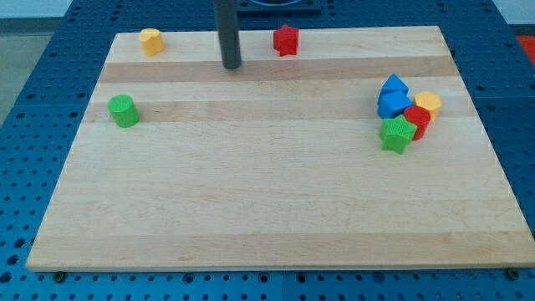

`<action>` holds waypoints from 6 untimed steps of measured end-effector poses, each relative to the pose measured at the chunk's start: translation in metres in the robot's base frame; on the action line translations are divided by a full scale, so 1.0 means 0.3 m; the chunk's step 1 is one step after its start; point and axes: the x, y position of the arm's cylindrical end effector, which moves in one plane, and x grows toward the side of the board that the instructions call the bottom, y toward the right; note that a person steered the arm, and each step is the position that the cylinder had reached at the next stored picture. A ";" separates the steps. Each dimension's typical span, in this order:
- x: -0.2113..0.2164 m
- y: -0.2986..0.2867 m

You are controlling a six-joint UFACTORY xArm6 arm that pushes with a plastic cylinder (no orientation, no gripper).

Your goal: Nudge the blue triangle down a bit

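The blue triangle lies at the view's right, at the top of a tight cluster. Just below it sits a blue block, with a red block, a yellow hexagon and a green star packed beside them. My tip rests on the board near the view's top, left of centre, far to the left of the blue triangle and touching no block.
A red star sits at the view's top, right of my tip. A yellow block sits at the top left. A green cylinder sits at the left. The wooden board lies on a blue pegboard.
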 end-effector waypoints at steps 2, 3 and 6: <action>-0.217 -0.127; -0.259 -0.192; -0.261 -0.459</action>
